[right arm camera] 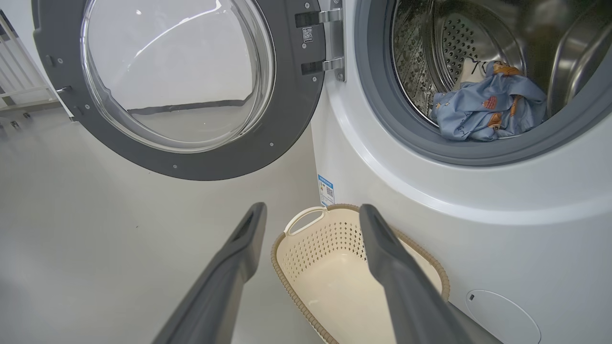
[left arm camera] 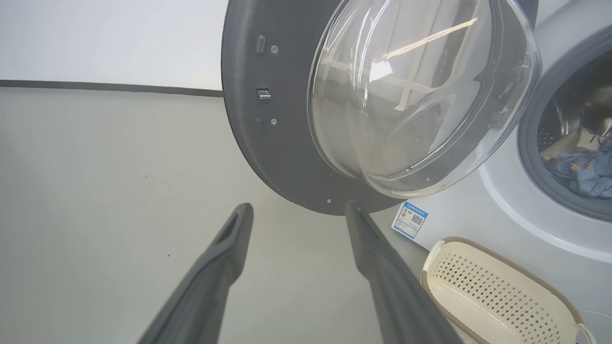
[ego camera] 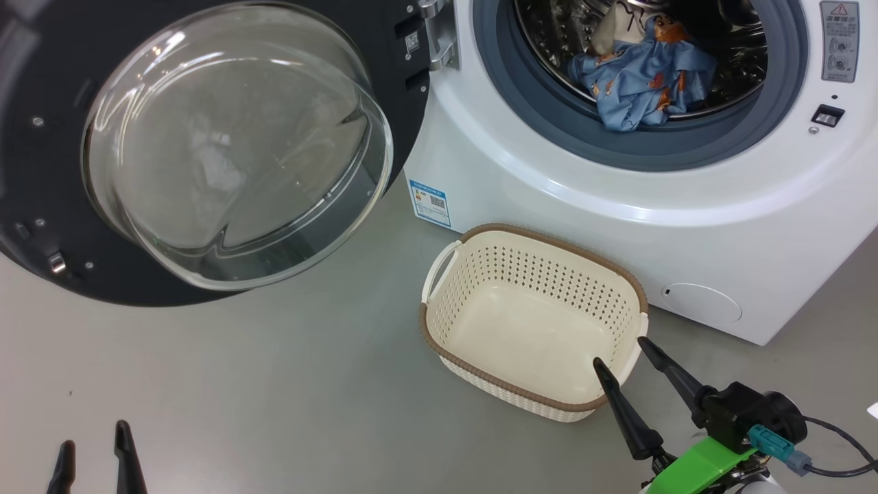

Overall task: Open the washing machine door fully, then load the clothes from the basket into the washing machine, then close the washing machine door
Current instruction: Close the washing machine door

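Right tool [ego camera: 619,351] spread wide, pinching nothing, its tips over the near right corner of the basket [ego camera: 535,274]; left tool [ego camera: 95,434] likewise spread. Basket: cream, perforated, brown rim, empty, on floor [ego camera: 240,384] just before the washing machine [ego camera: 583,206]. Clothes [ego camera: 641,86], blue with orange bears, bunched in drum; washing machine door [ego camera: 233,144] swung wide.

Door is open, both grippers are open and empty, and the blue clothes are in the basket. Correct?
No. The clothes lie inside the washing machine, not in the basket, which is empty; the head view shows it. The rest holds: the washing machine door is open, and the left gripper and right gripper are open and empty.
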Robot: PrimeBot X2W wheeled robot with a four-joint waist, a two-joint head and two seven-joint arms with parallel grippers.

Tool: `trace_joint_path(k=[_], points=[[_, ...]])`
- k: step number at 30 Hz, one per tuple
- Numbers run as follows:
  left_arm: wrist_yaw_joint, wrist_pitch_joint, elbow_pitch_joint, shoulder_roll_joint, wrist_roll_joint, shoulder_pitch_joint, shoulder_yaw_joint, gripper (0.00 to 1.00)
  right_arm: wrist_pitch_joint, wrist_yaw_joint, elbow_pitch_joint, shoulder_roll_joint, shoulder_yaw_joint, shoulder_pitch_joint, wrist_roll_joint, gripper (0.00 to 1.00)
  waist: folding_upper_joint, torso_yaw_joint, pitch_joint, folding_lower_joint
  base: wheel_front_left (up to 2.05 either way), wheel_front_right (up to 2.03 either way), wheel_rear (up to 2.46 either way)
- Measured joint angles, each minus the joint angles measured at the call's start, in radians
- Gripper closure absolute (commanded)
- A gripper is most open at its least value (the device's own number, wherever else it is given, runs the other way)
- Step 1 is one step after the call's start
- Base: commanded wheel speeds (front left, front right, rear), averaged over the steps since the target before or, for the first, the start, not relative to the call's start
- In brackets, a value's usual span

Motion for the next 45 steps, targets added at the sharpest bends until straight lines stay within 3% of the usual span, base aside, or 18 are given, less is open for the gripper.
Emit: trace_joint_path(k=[2,3,4,5,6,7,11,16,21,27,33,36,45], points=[[0.0,0.0,-0.007,-0.001,-0.015,0.001,0.002,0.0,0.0,0.0,0.003,-0.002,0.004,0.0,0.0,0.0,0.0,0.0,0.0,0.0,0.0,0.0,0.0],[0.0,0.0,-0.016,-0.001,-0.024,0.0,0.004,0.38,0.0,0.0,0.004,-0.002,0.005,0.0,0.003,0.0,0.0,0.0,0.0,0.0,0.0,0.0,0.0],[0.0,0.0,-0.026,-0.002,-0.032,0.0,0.01,0.63,0.0,0.0,0.004,-0.002,0.005,0.0,0.007,0.0,0.0,0.0,0.0,0.0001,0.0,0.0,0.0],[0.0,0.0,-0.041,-0.004,-0.04,-0.002,0.019,0.63,0.0,0.0,0.006,-0.002,0.003,0.0,0.007,0.0,0.0,0.0,0.001,0.0,0.0,0.0,0.0],[0.0,0.0,-0.057,-0.004,-0.047,-0.006,0.031,0.91,0.0,0.0,0.006,-0.002,-0.001,0.001,0.007,0.0,0.0,-0.001,0.002,0.0,0.0,0.0,0.0],[0.0,0.0,-0.069,-0.002,-0.054,-0.015,0.042,1.0,0.0,0.0,0.006,-0.001,-0.006,0.001,0.007,0.0,0.0,-0.001,0.004,0.0,0.0,0.0,0.0],[0.0,0.0,-0.105,0.064,-0.12,-0.094,0.09,1.0,0.0,0.0,0.003,0.006,-0.034,0.01,0.007,0.0,0.0,-0.002,0.015,0.0,0.0,0.0,0.0],[0.0,-0.001,-0.097,0.207,-0.246,-0.26,0.138,1.0,0.0,0.0,-0.011,0.022,-0.078,0.052,0.002,0.0,0.0,-0.007,0.031,0.0,0.0,0.0,0.0],[0.0,-0.001,0.012,0.357,-0.384,-0.42,0.174,1.0,0.0,0.0,-0.034,0.034,-0.088,0.062,-0.014,0.0,0.0,-0.03,0.048,0.0001,0.0,0.0,0.0],[0.0,-0.001,0.205,0.476,-0.542,-0.592,0.187,1.0,0.0,0.0,-0.044,0.034,-0.089,0.058,-0.025,0.0,0.0,-0.074,0.086,0.0,0.0,0.0,0.0],[0.0,-0.002,0.379,0.558,-0.678,-0.716,0.166,1.0,0.0,0.0,-0.049,0.032,-0.077,0.019,-0.031,0.0,0.0,-0.118,0.133,0.0,0.0,0.0,0.0],[0.0,0.002,0.465,0.606,-0.741,-0.743,0.1,1.0,0.0,0.0,-0.049,0.034,-0.065,0.01,-0.033,0.0,0.0,-0.14,0.155,0.0,0.0,0.0,0.0],[0.0,0.197,0.597,0.731,-0.97,-0.794,-0.016,1.0,0.0,0.0,-0.049,0.038,-0.035,-0.004,-0.043,0.0,0.0,-0.189,0.226,0.0001,0.0,0.0,0.0]])
